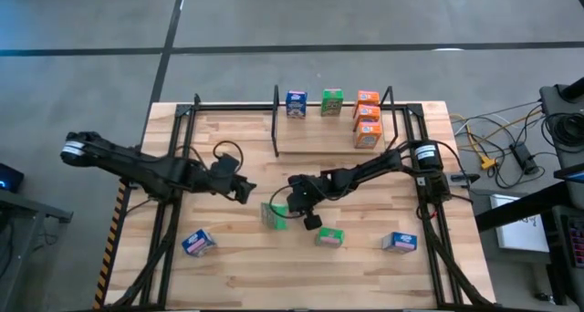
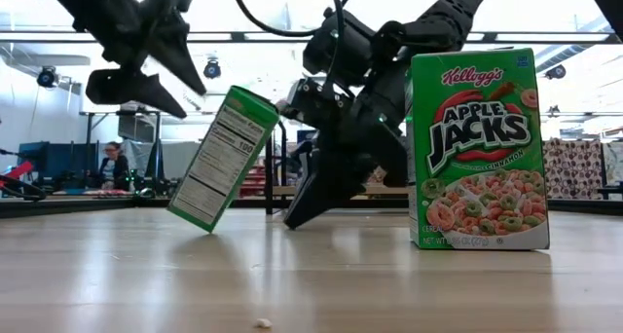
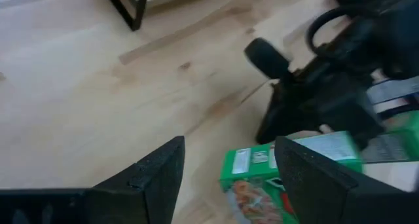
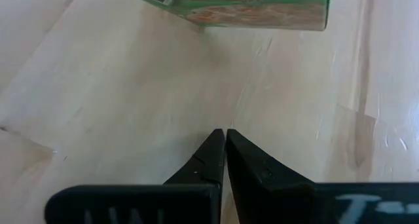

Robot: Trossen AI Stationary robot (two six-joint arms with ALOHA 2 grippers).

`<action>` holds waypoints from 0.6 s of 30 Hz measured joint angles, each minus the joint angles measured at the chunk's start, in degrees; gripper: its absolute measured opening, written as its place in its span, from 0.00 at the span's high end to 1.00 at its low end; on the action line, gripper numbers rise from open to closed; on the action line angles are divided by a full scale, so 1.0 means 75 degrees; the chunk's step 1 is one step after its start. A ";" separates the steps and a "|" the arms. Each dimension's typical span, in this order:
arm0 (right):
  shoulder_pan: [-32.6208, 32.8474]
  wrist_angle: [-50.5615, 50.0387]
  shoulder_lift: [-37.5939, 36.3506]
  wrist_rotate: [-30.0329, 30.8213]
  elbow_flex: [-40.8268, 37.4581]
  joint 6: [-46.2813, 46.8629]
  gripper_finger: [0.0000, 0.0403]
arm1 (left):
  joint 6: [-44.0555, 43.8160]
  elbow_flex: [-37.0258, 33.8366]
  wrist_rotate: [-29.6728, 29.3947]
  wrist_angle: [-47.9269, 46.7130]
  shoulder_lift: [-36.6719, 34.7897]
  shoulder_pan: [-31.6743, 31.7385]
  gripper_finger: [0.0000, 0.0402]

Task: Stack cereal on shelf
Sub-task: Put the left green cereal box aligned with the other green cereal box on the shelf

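Note:
A green cereal box (image 1: 274, 213) stands tilted on its lower edge (image 2: 190, 219) at mid-table, its top tipped toward my right gripper (image 1: 294, 208). That gripper is shut, its tips (image 4: 224, 133) slanting down at the table just short of the box (image 4: 242, 4). My left gripper (image 1: 245, 190) hangs open above and to the left of the box; its fingers (image 3: 157, 168) stand apart, the box (image 3: 258, 178) beyond the right one in the left wrist view, and touch nothing. The shelf (image 1: 310, 134) at the far edge carries one blue, one green and three orange boxes. My right gripper's shut fingers (image 2: 307, 202) come slanting down from the table's right side, right beside the tilted green box. The box's upper edge (image 2: 275, 104) lies close against the gripper's body. Whether they touch, I cannot tell.
A second green box (image 1: 329, 237) stands upright near the right gripper, toward the near edge. Blue boxes lie at near left (image 1: 198, 243) and near right (image 1: 399, 243). Black side frames (image 1: 169, 212) run along both table sides.

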 joint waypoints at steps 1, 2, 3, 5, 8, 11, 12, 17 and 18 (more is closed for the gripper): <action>0.0000 0.0007 0.0000 0.0003 0.0000 -0.0007 0.98 | -0.0001 0.0001 0.0010 0.0041 -0.0043 0.0000 0.44; 0.0000 0.0020 0.0000 -0.0008 0.0000 -0.0006 0.98 | 0.0033 0.0002 0.0007 0.0060 -0.0069 0.0000 0.43; 0.0000 0.0029 0.0000 -0.0019 0.0000 -0.0006 0.98 | 0.0103 -0.0001 0.0008 0.0097 -0.0083 0.0000 0.42; 0.0009 0.0043 0.0000 -0.0018 0.0000 -0.0004 0.98 | 0.0294 -0.0001 0.0029 0.0174 -0.0064 -0.0006 0.40; 0.0015 0.0059 0.0000 -0.0020 0.0000 -0.0001 0.98 | 0.0807 -0.0001 0.0404 0.0188 0.0084 -0.0025 0.39; 0.0015 0.0079 -0.0002 -0.0027 0.0001 0.0000 0.98 | 0.1254 -0.0001 0.0876 0.0296 0.0355 -0.0106 0.39; 0.0015 0.0092 -0.0003 -0.0030 0.0003 0.0001 0.98 | 0.1234 -0.0001 0.0901 0.0358 0.0467 -0.0119 0.39; 0.0017 0.0113 -0.0009 -0.0036 0.0009 0.0005 0.98 | 0.0918 -0.0001 0.0872 0.0255 0.0845 -0.0085 0.39; 0.0017 0.0116 -0.0009 -0.0036 0.0009 0.0006 0.98 | 0.0918 -0.0001 0.0873 0.0241 0.0893 -0.0080 0.39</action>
